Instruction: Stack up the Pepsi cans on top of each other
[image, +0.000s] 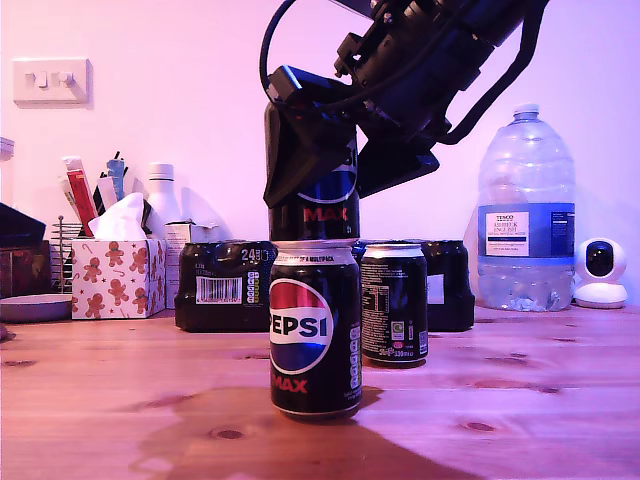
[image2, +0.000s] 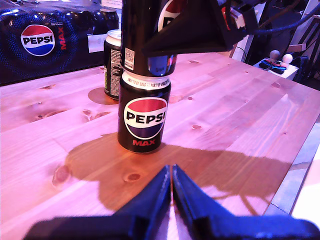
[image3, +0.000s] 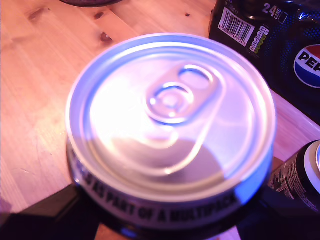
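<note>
Second Can Held on the First

Nearest stands a black aluminium Pepsi Max can (image: 315, 330) on the wooden bench (image: 520, 400). Directly above, my second hand (image: 325, 165) clamps another black can (image: 330, 205), resting on its rim. Third can (image: 394, 303) stands just behind. My first hand (image2: 171, 187) is closed, empty.

bottom can (image: 315, 335): PEPSI MAX | multipack (image2: 47, 42): PEPSI MAX | water bottle (image: 526, 215): TESCO

bare table (image: 540, 400) at exterior view's right, third can (image: 394, 303) and multipack (image: 222, 285) crowding behind stack (image: 315, 325)
</note>
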